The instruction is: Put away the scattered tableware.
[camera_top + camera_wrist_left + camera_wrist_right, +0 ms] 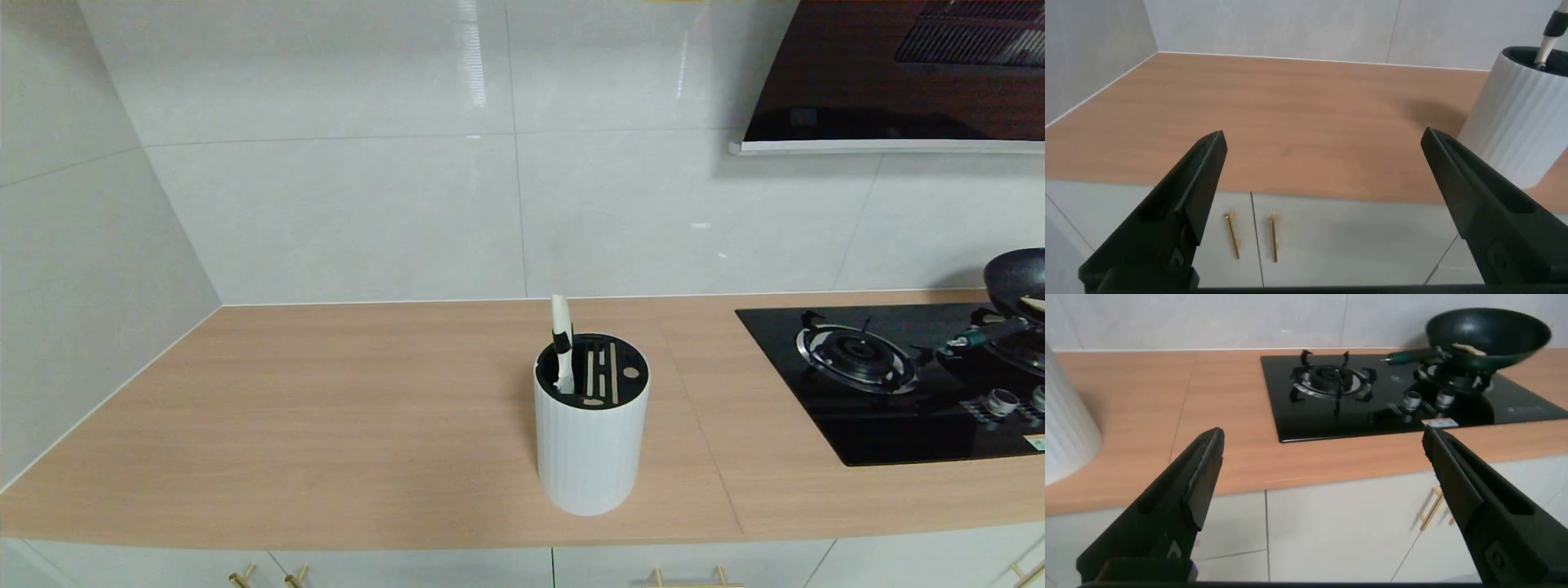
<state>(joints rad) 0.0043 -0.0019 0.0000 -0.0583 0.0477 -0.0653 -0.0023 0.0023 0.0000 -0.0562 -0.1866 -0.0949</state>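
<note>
A white ribbed cylindrical holder [589, 433] with a black slotted top stands near the front of the wooden counter [343, 408]. A white utensil handle with a black band [561, 339] sticks up from a slot on its left side. The holder [1523, 110] and the handle's tip [1547, 41] appear in the left wrist view, past my left gripper [1323, 216], which is open and held off the counter's front edge above the cabinet doors. My right gripper [1323, 514] is open too, in front of the counter, with the holder's side [1065, 416] at the edge of its view.
A black gas hob [898, 376] is set into the counter at the right, with a dark pan [1016, 282] on its far burner. Tiled walls close off the back and left. White cabinet doors with gold handles [1249, 237] lie below the counter's front edge.
</note>
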